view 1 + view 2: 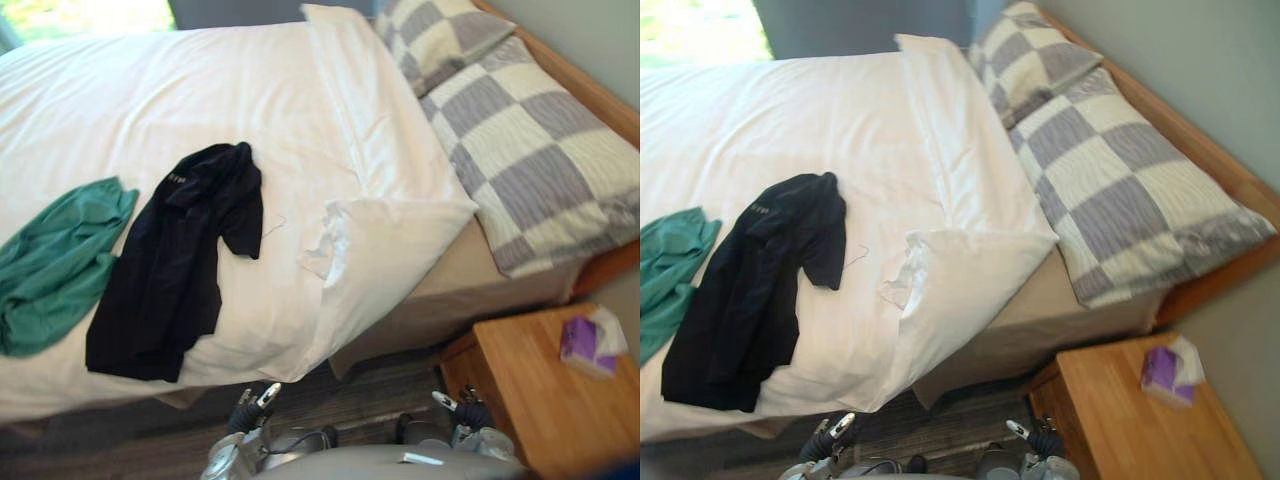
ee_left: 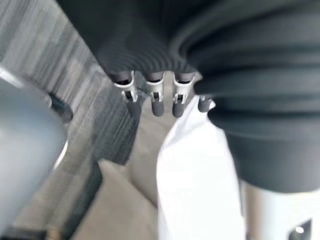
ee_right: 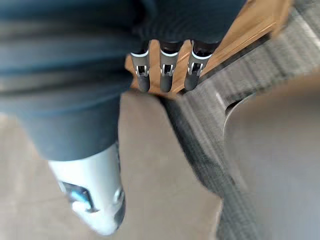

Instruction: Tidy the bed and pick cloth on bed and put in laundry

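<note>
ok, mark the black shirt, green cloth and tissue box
black shirt (image 1: 160, 280), left eye view, middle of its body.
green cloth (image 1: 55, 262), left eye view, its crumpled centre.
tissue box (image 1: 1160, 372), right eye view, its purple side.

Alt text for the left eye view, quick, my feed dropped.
A black garment and a green garment on its left lie crumpled on the white-covered bed. Two grey-checked pillows sit at its head, beside a wooden bedside table with a purple packet. The left hand and right hand hang open below the bed's edge.
</note>
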### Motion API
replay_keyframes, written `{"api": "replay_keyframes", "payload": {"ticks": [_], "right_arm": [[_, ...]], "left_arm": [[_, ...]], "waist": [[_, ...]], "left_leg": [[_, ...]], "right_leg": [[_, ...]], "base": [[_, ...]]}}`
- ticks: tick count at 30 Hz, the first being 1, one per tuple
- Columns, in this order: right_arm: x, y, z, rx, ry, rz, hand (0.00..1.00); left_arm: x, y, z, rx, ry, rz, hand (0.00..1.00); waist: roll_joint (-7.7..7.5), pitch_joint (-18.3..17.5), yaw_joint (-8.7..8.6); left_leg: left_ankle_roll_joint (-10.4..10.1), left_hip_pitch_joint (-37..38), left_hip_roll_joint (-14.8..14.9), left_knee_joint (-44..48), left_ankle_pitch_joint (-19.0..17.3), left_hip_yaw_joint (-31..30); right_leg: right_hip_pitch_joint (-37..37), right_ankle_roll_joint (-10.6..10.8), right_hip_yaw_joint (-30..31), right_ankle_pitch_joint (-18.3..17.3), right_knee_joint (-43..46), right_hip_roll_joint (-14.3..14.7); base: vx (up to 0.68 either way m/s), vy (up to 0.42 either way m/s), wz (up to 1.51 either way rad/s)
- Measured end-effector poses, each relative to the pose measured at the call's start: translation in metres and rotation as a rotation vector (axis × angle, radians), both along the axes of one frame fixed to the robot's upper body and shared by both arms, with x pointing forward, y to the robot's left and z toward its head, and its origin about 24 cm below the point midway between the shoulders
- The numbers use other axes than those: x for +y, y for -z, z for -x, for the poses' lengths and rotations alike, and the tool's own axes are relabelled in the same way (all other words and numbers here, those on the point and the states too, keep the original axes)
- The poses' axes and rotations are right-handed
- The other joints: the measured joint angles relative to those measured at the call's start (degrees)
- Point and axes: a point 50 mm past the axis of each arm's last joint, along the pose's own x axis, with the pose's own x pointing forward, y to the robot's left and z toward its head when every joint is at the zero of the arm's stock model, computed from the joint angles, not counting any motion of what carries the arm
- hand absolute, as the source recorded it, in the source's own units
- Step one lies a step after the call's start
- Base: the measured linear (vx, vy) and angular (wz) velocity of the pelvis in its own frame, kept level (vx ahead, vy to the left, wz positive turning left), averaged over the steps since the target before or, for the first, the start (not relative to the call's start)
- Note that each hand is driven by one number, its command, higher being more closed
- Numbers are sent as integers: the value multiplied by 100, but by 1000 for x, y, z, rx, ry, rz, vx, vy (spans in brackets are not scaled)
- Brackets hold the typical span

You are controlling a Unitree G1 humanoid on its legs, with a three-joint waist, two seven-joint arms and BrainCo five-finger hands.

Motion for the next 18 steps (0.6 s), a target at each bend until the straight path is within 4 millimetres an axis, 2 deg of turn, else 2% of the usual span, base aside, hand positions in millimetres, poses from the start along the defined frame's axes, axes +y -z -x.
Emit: {"api": "replay_keyframes", "payload": {"ticks": [2,4,5,6,9,11,13,14,17,18], "right_arm": [[-5,0,0,5,8,-1,0],[-6,1,3,25,67,-22,0],[-7,3,9,47,145,-37,0],[-7,6,18,70,238,-52,0],[-14,9,47,138,496,-20,0],[-15,10,63,185,604,28,0],[-21,4,63,179,675,100,0],[-30,-3,56,141,748,163,0],[-62,-34,34,-14,884,323,0],[-74,-52,20,-103,923,400,0]], "left_arm": [[-6,2,4,6,-21,17,0],[-7,3,10,14,-31,14,0],[-5,3,11,18,-30,8,0],[-3,3,11,25,-32,-4,0],[2,3,12,63,-23,-37,0],[6,4,16,96,-17,-54,0],[15,4,19,121,3,-99,0],[20,4,20,136,25,-120,0],[20,3,21,140,30,-121,0],[21,3,22,142,30,-121,0]], "waist": [[162,-26,31],[192,-69,23],[158,-91,-22],[116,-129,-132],[4,-143,-263],[-81,-235,-247],[-148,-297,-236],[-230,-345,-279],[-270,-374,-284],[-270,-373,-287]], "left_leg": [[-78,95,169,-109,-11,-15],[-163,241,278,-265,24,4],[-222,289,335,-359,58,202],[-249,242,419,-407,39,776],[-262,155,639,-274,82,2258],[-263,168,498,-284,212,2288],[-223,179,385,-417,254,2215],[-192,185,312,-539,320,2135],[-97,218,222,-802,448,2122],[-95,256,190,-952,555,2116]], "right_leg": [[138,-13,-59,5,-107,153],[283,-18,-89,8,-203,248],[391,-29,-212,14,-306,241],[454,-39,-416,21,-359,198],[646,-37,-915,17,-351,9],[703,-21,-998,11,-301,-126],[707,-18,-994,13,-324,-190],[699,-13,-994,16,-340,-232],[635,23,-985,38,-362,-246],[618,24,-984,39,-388,-250]], "base": [[169,-204,18],[135,-148,8],[101,-82,42],[86,-64,62],[39,17,76],[30,119,52],[39,131,31],[22,98,21],[-36,56,8],[-82,8,5]]}}
